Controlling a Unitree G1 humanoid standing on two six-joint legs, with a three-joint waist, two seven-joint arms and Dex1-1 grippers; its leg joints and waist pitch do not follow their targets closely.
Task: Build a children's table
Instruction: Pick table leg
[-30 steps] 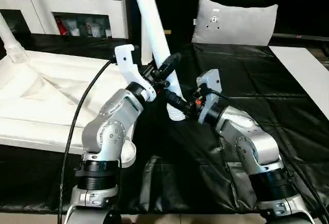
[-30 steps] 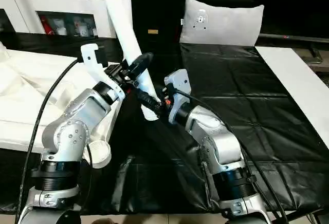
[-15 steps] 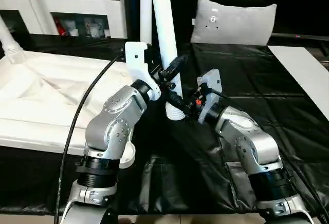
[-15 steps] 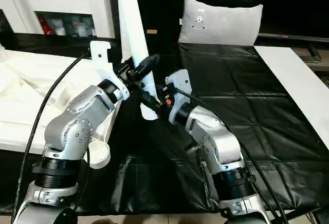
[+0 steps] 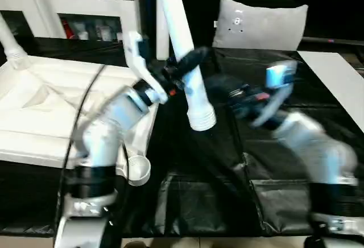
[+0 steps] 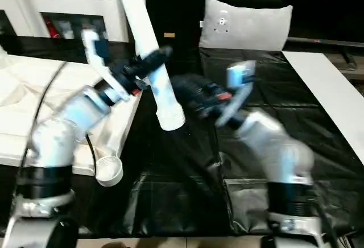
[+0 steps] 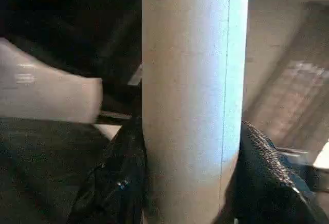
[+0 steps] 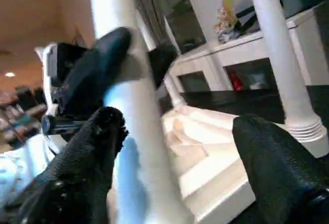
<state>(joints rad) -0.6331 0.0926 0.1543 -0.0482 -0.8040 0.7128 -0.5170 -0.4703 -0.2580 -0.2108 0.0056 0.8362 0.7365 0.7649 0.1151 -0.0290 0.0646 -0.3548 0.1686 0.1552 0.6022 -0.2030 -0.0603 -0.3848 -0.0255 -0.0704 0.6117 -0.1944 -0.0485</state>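
The children's table top [image 5: 40,108] lies upside down at the left, white and ribbed, with one leg [image 5: 12,52] standing in its far corner and an empty round socket [image 5: 138,169] at its near corner. My left gripper [image 5: 185,69] is shut on another long white leg [image 5: 196,100], held slanted above the black sheet. In the left wrist view that leg [image 7: 193,95] fills the gap between both fingers [image 7: 115,188]. My right gripper [image 6: 190,91] is open, a little to the right of the leg and apart from it. Its fingers [image 8: 97,172] stand wide with nothing between them.
A black sheet [image 5: 273,162] covers the work surface. A pale pillow [image 5: 261,23] leans at the back. White glass-door cabinets [image 5: 85,9] stand behind the table top. A white board [image 5: 341,83] lies along the right edge.
My right gripper has opened and drawn back to the right. My left arm has risen a little, carrying the leg alone.
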